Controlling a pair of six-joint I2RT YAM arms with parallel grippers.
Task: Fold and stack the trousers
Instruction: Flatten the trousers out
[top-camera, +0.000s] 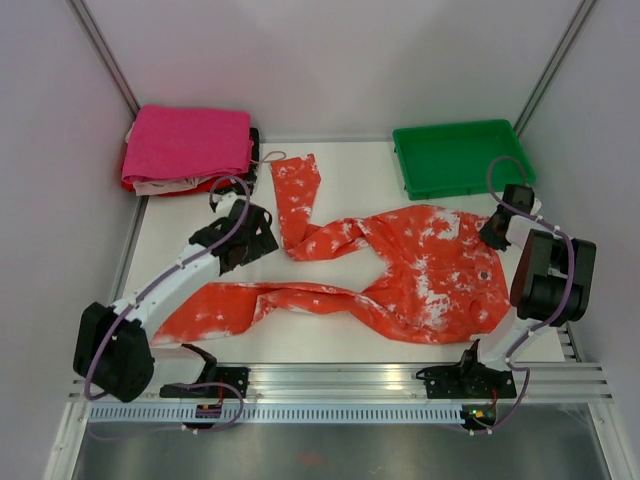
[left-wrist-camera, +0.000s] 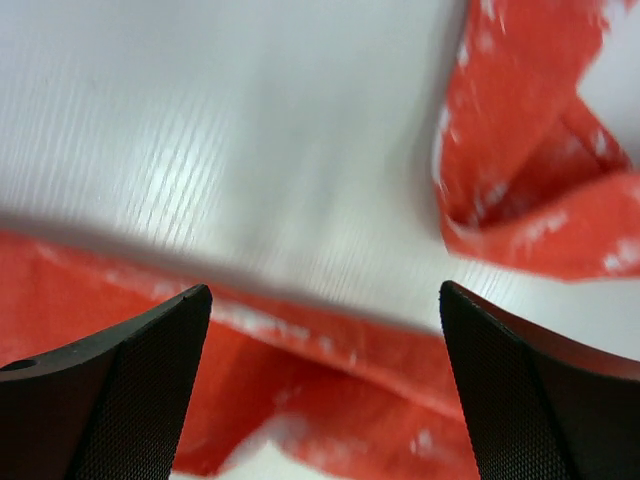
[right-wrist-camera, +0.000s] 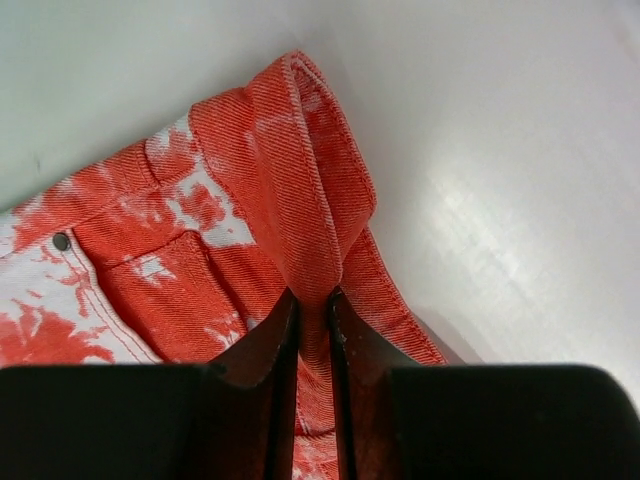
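Observation:
The trousers (top-camera: 420, 270), orange-red with white blotches, lie spread on the white table (top-camera: 350, 170). The waist is at the right and the two legs run left, one toward the back (top-camera: 295, 195) and one along the front (top-camera: 240, 305). My left gripper (top-camera: 262, 240) hovers open over the bare table between the two legs. In the left wrist view its fingers (left-wrist-camera: 150, 370) stand wide apart above the front leg (left-wrist-camera: 330, 400). My right gripper (top-camera: 492, 232) is at the waist's far right corner. It is shut (right-wrist-camera: 312, 295) on a raised fold of the waistband (right-wrist-camera: 290, 150).
A folded magenta-pink cloth (top-camera: 188, 143) lies on other fabric at the back left corner. A green tray (top-camera: 460, 157) stands at the back right. White walls enclose the table, and a metal rail (top-camera: 340, 385) runs along the near edge by the arm bases.

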